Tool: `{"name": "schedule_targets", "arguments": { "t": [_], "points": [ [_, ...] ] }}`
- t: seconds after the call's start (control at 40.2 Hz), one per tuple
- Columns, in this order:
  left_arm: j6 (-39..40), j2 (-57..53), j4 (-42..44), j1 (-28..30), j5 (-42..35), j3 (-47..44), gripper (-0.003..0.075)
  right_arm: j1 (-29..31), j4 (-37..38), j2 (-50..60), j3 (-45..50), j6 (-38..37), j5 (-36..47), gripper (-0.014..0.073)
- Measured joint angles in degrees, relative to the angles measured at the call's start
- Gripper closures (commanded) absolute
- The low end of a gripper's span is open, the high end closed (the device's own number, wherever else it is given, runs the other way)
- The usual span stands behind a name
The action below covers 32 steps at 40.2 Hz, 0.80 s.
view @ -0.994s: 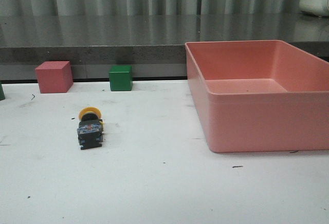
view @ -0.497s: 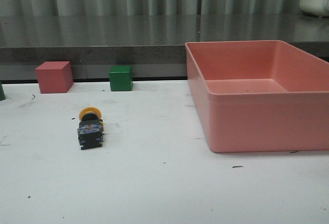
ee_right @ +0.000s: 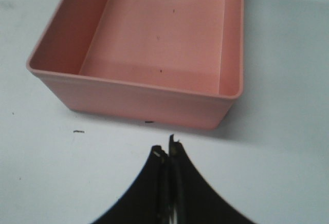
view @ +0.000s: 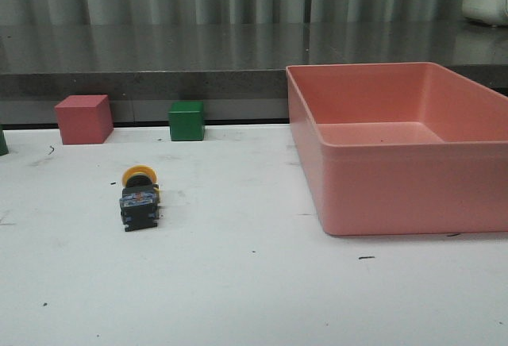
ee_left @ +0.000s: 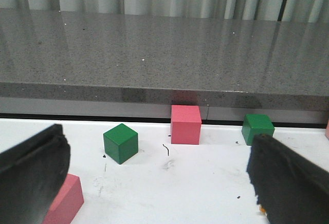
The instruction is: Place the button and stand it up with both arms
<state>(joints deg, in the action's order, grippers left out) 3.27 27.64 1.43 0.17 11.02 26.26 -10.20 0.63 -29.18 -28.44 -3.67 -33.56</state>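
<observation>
left gripper (ee_left: 154, 183) fingers spread wide, empty | right gripper (ee_right: 168, 154) fingers pressed together before pink bin (ee_right: 133, 93) | button (view: 139, 198) lying on table (view: 254, 290), front and left wrist views

The right wrist view looks down on a pink plastic bin (ee_right: 154, 44), open at the top, resting on the white counter (ee_right: 288, 80). The bin's inner floor carries a few tiny dark specks, and nothing else lies inside it. The right gripper (ee_right: 168, 154) hangs above bare counter near one long wall of the bin, apart from it. Its two black fingers (ee_right: 154, 183) are pressed together at the tips, with nothing between them. Two short dark marks (ee_right: 78, 130) sit on the counter close by that same wall.
</observation>
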Motion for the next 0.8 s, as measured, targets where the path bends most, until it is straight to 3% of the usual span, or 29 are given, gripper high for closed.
{"name": "schedule_targets", "arguments": {
  "t": [0.273,0.596,0.795],
  "points": [
    [0.0,0.0,0.0,0.0,0.0,0.0,0.005,0.0,0.2,18.1,7.4,0.0,6.4,0.0655],
    [0.0,3.0,-0.7,-0.3,-1.9,1.8,0.005,0.0,0.2,20.9,7.8,0.0,7.0,0.0655],
    [0.0,14.4,-4.1,-9.0,-1.0,7.7,0.005,0.0,0.2,20.9,7.8,0.0,7.0,0.0655]
  ]
}}
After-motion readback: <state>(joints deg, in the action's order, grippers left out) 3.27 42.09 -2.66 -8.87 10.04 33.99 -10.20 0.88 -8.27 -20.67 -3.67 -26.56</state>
